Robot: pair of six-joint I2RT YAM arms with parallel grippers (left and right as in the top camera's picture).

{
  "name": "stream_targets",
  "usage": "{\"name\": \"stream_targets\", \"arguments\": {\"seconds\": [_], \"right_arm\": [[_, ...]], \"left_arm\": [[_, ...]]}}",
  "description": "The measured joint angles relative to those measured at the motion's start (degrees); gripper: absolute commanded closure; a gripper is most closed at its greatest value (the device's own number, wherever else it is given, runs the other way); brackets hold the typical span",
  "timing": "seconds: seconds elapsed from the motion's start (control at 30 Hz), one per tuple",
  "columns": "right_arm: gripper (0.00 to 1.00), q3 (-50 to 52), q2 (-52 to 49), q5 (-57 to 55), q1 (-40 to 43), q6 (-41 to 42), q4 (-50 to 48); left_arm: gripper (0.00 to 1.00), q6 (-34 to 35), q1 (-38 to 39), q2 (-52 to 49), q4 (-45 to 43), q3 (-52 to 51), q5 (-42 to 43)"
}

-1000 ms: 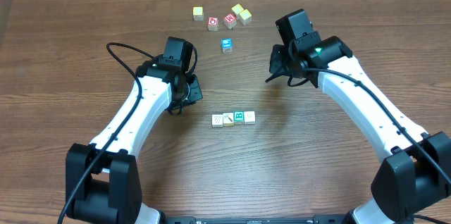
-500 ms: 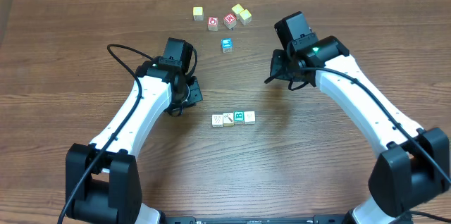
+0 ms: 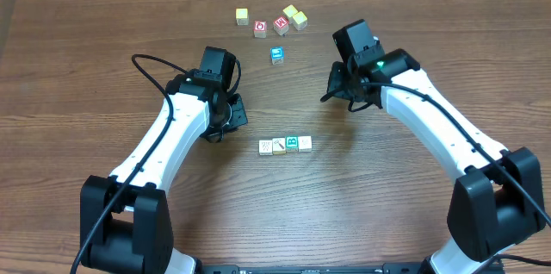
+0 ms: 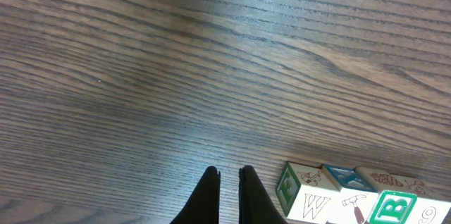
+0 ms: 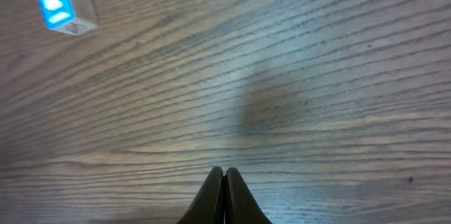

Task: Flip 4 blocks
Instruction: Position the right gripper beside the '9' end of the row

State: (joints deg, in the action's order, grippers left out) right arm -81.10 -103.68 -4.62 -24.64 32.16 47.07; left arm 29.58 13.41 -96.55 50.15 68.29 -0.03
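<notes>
Standing in a touching row on the worktop, the four blocks lie between the two arms, with the green B third from the left. Left jaws are drawn together to a thin slit, holding nothing, near the row's left end block and clear of it. Right jaws are pressed together, empty, over bare wood, well apart from the row. A blue-faced cube sits beyond.
</notes>
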Motion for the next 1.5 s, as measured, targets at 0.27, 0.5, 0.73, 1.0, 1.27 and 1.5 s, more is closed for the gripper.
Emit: {"name": "stream_targets", "arguments": {"seconds": [0.27, 0.5, 0.73, 1.0, 1.27, 1.5], "right_arm": [[0.96, 4.7, 0.0, 0.2, 0.0, 0.6, -6.1], [0.96, 4.7, 0.0, 0.2, 0.0, 0.7, -7.6], [0.96, 4.7, 0.0, -0.5, 0.0, 0.8, -7.3], [0.96, 5.4, 0.0, -0.6, 0.0, 0.9, -6.4], [0.96, 11.6, 0.0, 2.5, 0.0, 0.9, -8.7], [0.96, 15.6, 0.0, 4.3, 0.0, 1.9, -11.5]], "left_arm": [[0.96, -0.2, 0.0, 0.0, -0.7, 0.0, 0.1], [0.96, -0.2, 0.0, 0.0, -0.9, 0.0, 0.1], [0.96, -2.2, 0.0, 0.0, -0.9, 0.0, 0.1], [0.96, -3.0, 0.0, 0.0, -0.8, 0.0, 0.1], [0.96, -3.0, 1.6, 0.0, -5.4, -3.5, 0.5], [0.96, -2.8, 2.7, -0.1, -7.5, -6.1, 0.9]]}}
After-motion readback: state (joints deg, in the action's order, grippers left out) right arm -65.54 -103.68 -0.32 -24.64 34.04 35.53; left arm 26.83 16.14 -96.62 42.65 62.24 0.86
